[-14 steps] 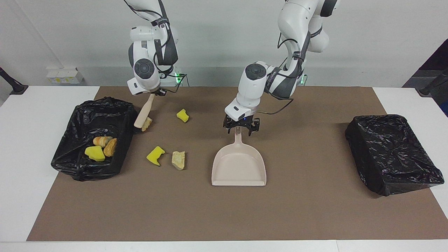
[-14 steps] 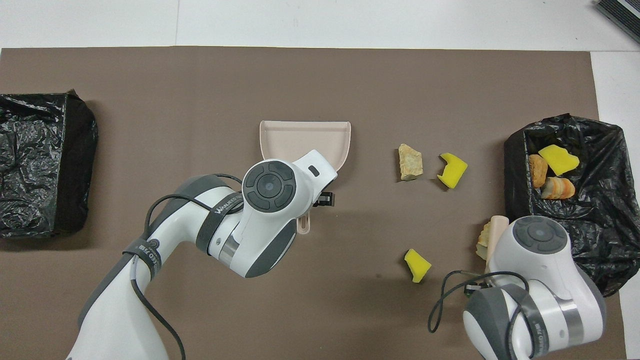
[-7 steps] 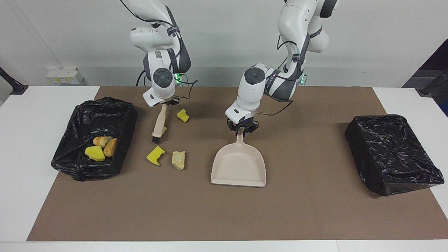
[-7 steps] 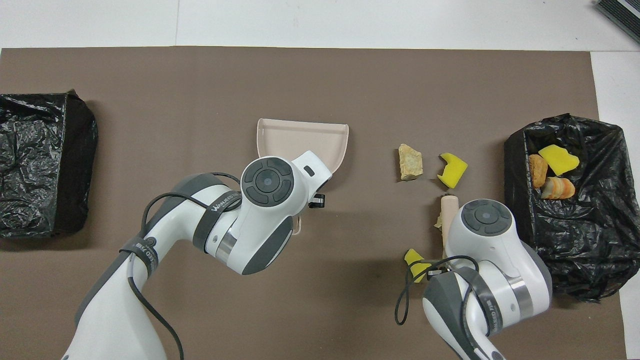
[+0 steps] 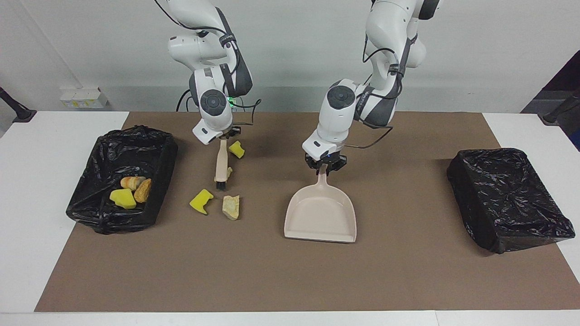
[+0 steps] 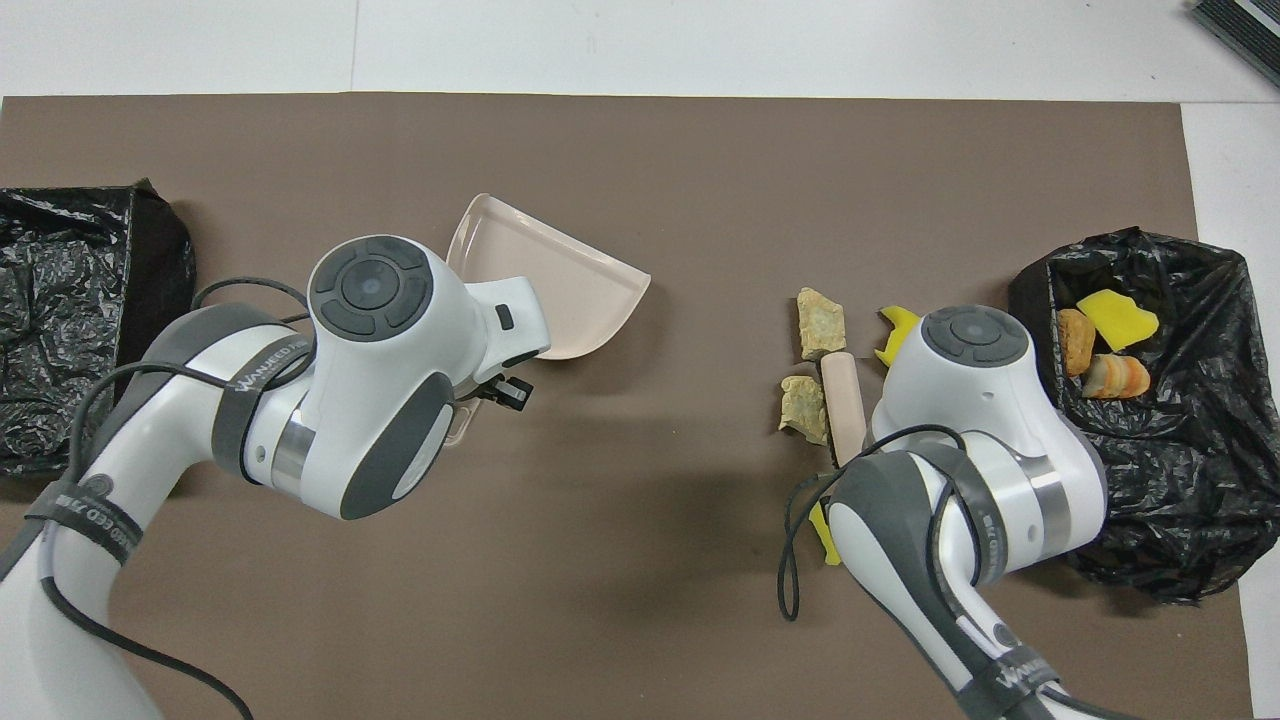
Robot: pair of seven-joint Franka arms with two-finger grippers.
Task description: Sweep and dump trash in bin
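Trash scraps loosely clustered, unaligned

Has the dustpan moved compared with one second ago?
Yes. The dustpan, its handle in the left gripper, has shifted toward the left arm's end of the table, closer to the empty bin, and has turned slightly.

The brush has been carried by the right gripper away from the filled bin toward the dustpan, and a beige chunk has been pushed along with it. The dustpan's handle has been clamped by the left gripper, and the pan has been swung askew, shifted farther from the filled bin.
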